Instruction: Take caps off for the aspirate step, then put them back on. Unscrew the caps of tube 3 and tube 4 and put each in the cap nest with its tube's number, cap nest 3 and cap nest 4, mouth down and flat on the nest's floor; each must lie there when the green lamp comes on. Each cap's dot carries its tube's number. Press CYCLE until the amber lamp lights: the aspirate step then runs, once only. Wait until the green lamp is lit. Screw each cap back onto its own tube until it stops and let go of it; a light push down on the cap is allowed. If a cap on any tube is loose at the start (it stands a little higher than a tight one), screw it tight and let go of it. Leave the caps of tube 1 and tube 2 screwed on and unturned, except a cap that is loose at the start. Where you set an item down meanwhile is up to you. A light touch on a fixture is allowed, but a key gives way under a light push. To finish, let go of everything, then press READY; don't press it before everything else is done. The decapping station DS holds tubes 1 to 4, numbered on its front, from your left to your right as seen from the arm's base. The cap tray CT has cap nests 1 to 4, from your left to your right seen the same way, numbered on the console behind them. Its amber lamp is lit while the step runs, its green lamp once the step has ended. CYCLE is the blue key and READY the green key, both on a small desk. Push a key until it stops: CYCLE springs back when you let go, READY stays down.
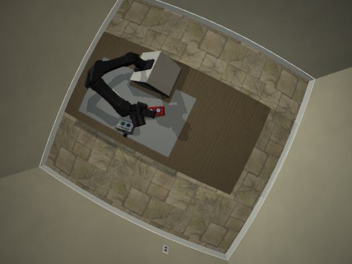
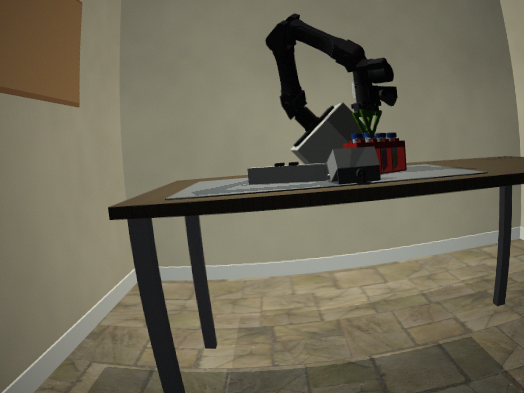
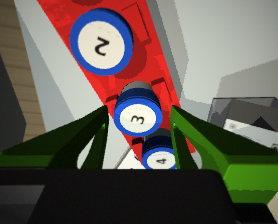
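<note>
Wrist view, nearest first: the gripper [image 3: 138,131] has its two green fingers spread approx. half open, one each side of cap 3 [image 3: 137,115], w/ a visible gap between each finger and the cap's blue rim. Released, nothing clamped. Cap 3 sits on its tube in the red decapping station [image 3: 70,70], white dot w/ "3" facing up; a grey band shows just under its blue rim. Cap 4 [image 3: 159,155] lies lower in the frame, between the finger bases, partly hidden by the black gripper body. Cap 2 [image 3: 101,41] is further along the station, on its tube, well apart from the fingers. Grey console [image 3: 240,117] shows at the right edge.

Exterior view: gripper [image 2: 366,127] points straight down over the row of blue caps on the decapping station [image 2: 395,155], fingertips at cap height. In front of the station is the small key desk [image 2: 354,165]; a low grey tray block [image 2: 285,174] lies beside it, and a tilted grey box [image 2: 325,133] stands behind.

Top view: arm reaches from its base to the station [image 1: 158,110] on the grey mat [image 1: 168,140] on the worktop [image 1: 228,133]. Key desk [image 1: 125,126] just beside the gripper, green key [image 1: 122,123] and blue key [image 1: 128,125] both visible. Can't tell lamp state.
</note>
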`<state>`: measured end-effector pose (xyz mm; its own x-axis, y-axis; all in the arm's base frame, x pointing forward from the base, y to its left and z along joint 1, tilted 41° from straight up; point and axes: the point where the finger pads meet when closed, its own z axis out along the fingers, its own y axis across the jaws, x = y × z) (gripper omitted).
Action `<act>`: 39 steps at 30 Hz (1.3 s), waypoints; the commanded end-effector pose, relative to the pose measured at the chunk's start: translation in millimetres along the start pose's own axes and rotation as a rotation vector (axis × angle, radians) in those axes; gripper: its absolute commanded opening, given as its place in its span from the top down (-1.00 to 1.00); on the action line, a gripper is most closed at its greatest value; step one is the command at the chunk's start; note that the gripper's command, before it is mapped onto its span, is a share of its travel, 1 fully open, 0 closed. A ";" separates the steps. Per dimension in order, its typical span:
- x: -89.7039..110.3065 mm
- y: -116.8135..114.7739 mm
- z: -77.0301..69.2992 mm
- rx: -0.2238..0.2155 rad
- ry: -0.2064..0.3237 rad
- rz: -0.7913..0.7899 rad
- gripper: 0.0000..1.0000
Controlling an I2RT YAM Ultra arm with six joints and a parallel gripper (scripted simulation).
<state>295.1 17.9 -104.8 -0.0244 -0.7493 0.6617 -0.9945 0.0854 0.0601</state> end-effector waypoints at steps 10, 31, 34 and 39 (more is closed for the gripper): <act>-3.3 -0.9 -7.8 0.009 -0.011 0.718 0.02; -4.0 -1.2 -8.7 0.007 -0.012 0.973 1.00; -4.0 -1.2 -8.7 0.007 -0.012 0.973 1.00; -3.9 -1.2 -8.6 0.007 -0.012 0.973 1.00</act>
<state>294.8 22.0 -102.6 -0.8350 -0.3520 0.4230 -0.5405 0.6688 -0.5104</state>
